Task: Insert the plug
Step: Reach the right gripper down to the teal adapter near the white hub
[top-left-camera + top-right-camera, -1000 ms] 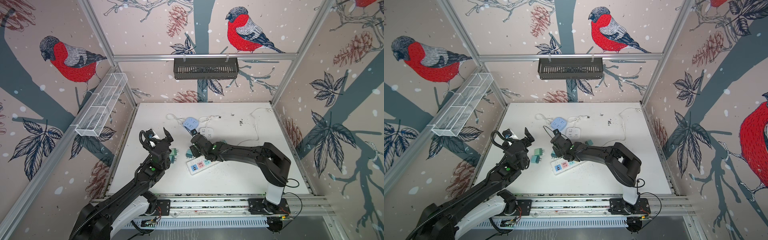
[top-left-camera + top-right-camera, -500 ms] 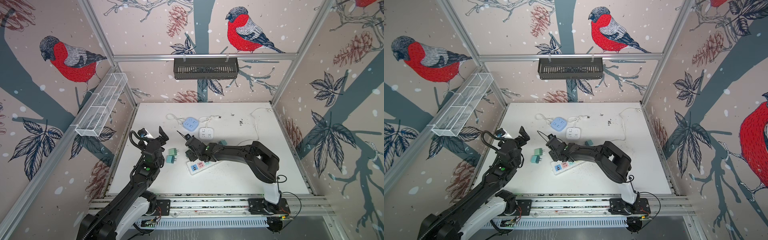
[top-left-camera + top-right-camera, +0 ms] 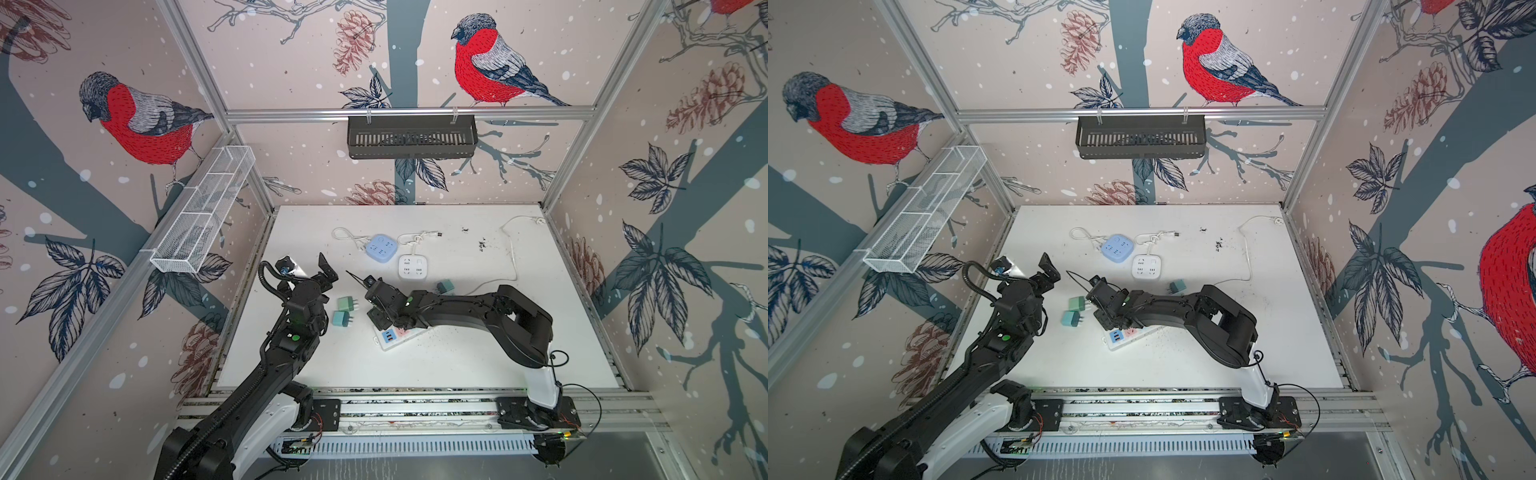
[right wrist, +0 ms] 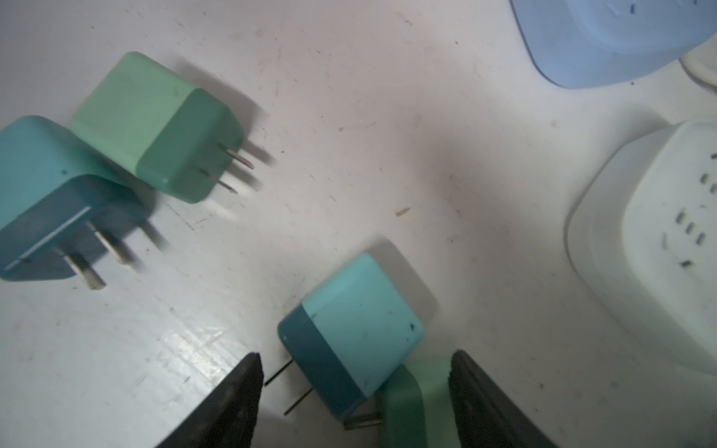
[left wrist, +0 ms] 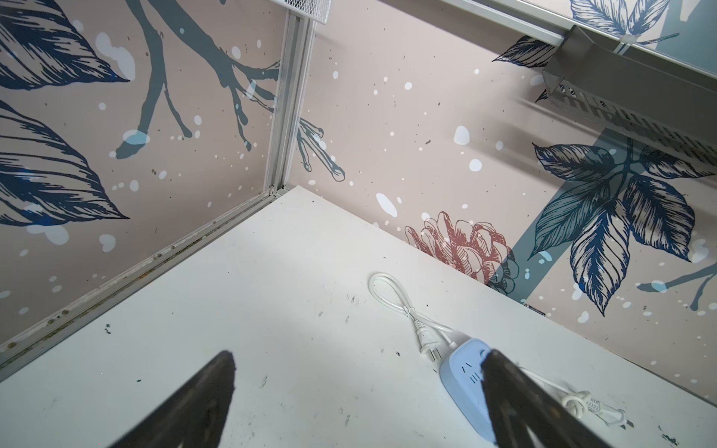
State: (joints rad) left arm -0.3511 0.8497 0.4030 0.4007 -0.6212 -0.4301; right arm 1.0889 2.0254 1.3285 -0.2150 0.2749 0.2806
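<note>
In the right wrist view my right gripper stands open around a light-blue plug lying on the table, with neither finger touching it. A green plug lies just behind it. In both top views this gripper hides those two plugs and hovers beside the white power strip. Two more plugs, green and teal, lie between the arms. My left gripper is raised and open with nothing in it; the left wrist view shows table and part of the blue socket cube with its cord between its fingers.
A blue socket cube and a white socket cube with looped cords lie behind the grippers. Another teal plug lies right of the right gripper. A white cable runs to the back right corner. Walls enclose three sides.
The right gripper has slid left over the table and its jaws have widened. The left gripper has drawn back to the left, uncovering the green and teal plugs.
</note>
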